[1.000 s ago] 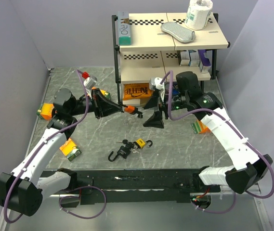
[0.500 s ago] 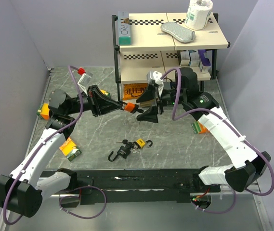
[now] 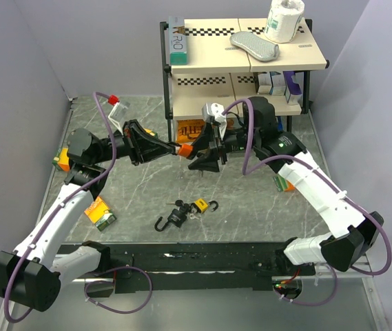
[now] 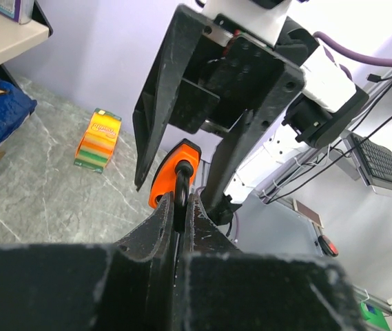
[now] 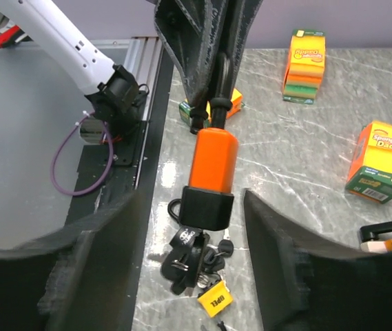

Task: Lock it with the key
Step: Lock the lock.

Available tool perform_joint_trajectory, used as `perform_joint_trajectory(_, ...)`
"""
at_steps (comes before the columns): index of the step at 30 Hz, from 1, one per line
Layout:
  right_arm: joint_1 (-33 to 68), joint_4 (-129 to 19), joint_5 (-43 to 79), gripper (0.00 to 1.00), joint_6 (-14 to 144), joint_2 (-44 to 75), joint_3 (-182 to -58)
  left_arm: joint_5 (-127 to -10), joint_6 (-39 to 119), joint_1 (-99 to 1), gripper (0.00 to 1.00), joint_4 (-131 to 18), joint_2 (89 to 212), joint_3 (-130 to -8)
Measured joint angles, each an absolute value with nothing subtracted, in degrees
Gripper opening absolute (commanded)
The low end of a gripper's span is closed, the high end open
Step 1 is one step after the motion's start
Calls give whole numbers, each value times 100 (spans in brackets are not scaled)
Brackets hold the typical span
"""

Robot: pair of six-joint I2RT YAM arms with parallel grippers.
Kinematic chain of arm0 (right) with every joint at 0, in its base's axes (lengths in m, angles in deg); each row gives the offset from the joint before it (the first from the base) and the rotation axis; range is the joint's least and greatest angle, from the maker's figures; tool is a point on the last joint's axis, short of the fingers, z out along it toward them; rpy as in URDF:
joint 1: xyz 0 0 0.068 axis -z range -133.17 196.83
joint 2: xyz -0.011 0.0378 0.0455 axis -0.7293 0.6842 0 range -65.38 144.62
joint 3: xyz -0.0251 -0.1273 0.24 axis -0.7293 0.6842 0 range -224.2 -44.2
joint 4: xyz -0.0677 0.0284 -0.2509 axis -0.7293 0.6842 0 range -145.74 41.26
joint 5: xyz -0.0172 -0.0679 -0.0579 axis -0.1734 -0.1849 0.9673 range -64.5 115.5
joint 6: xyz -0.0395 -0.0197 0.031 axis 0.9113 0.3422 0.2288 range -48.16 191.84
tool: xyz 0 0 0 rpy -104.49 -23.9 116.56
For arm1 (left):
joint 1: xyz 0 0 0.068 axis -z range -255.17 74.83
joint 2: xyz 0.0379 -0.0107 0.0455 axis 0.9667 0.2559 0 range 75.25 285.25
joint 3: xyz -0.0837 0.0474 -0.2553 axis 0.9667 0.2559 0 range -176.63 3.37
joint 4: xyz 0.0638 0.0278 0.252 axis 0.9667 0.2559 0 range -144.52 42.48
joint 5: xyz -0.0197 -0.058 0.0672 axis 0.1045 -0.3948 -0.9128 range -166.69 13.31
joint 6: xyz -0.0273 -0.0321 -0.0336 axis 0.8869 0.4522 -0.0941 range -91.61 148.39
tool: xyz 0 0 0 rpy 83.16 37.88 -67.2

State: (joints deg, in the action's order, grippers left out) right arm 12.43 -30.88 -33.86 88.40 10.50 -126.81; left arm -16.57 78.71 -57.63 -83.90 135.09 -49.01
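An orange padlock with a black end cap hangs in the air above the table. My left gripper is shut on its black shackle and shows in the right wrist view above the lock. My right gripper is open, with its fingers on either side of the lock's capped end, not touching it. A bunch of keys, an open yellow padlock and an open black padlock lie on the table below.
A shelf unit stands at the back with boxes, a roll and a bag. Orange sponge packs lie at the left, far left and right. The black base rail runs along the near edge.
My left gripper has lifted the padlock. My right gripper has moved left, and its open fingers now flank the lock's end.
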Motion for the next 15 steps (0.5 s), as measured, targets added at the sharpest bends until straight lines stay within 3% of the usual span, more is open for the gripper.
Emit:
perform_joint_trajectory(8, 1193, -3121, -3366, 51, 8787, 1216, -12836, -1663, 7959, -5763, 1, -8489, 13537, -4918)
perform_joint_trajectory(11, 1193, -3140, -3366, 28, 8763, 1271, -12945, -1663, 7976, -5763, 1, -8511, 13563, -4921)
perform_joint_trajectory(12, 1193, -3140, -3359, 11, 8759, 1275, -12967, -1666, 7981, -5763, 1, -8511, 13570, -4925)
perform_joint_trajectory(13, 1193, -3140, -3344, 2, 8739, 1277, -12971, -1657, 7992, -5763, 1, -8515, 13574, -4929)
perform_joint_trajectory(15, 1198, -3125, -3346, 0, 8720, 1279, -12973, -1659, 7983, -5763, 20, -8506, 13574, -4940)
